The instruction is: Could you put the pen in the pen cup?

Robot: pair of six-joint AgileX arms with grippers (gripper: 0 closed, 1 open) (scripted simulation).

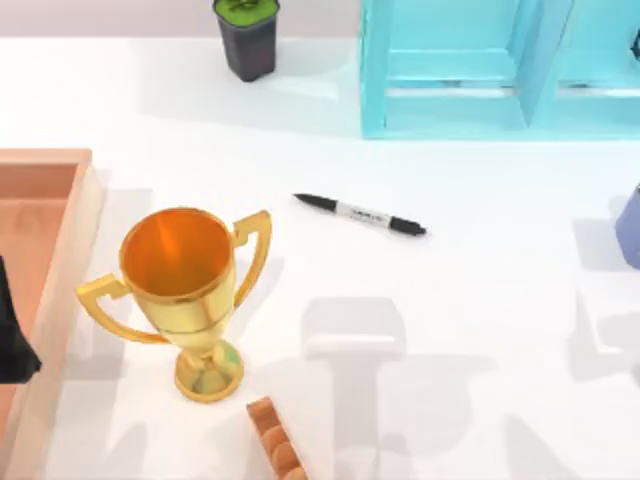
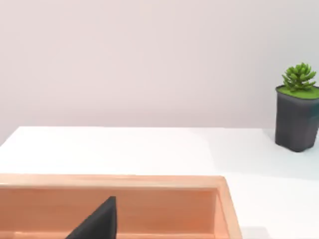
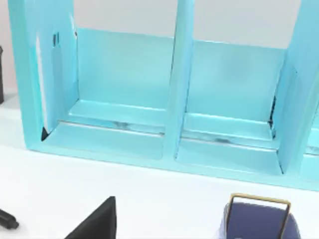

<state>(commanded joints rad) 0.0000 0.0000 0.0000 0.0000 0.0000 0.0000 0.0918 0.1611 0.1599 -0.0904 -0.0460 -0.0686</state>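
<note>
The pen (image 1: 360, 214) lies flat on the white table a little right of centre, black at both ends with a white printed barrel; one black end also shows in the right wrist view (image 3: 7, 219). The pen cup (image 1: 630, 226), periwinkle blue-violet, stands at the table's right edge, cut off by the frame, and appears close up in the right wrist view (image 3: 259, 225). A dark part of my right gripper (image 3: 94, 223) shows in the right wrist view between pen and cup. My left gripper (image 2: 97, 223) stays over the wooden tray (image 1: 45, 200) at the left.
A gold two-handled trophy (image 1: 185, 290) stands left of the pen. A black pot with a green plant (image 1: 247, 35) sits at the back. A cyan shelf unit (image 1: 500, 65) fills the back right. A brown ridged object (image 1: 277, 442) lies at the front edge.
</note>
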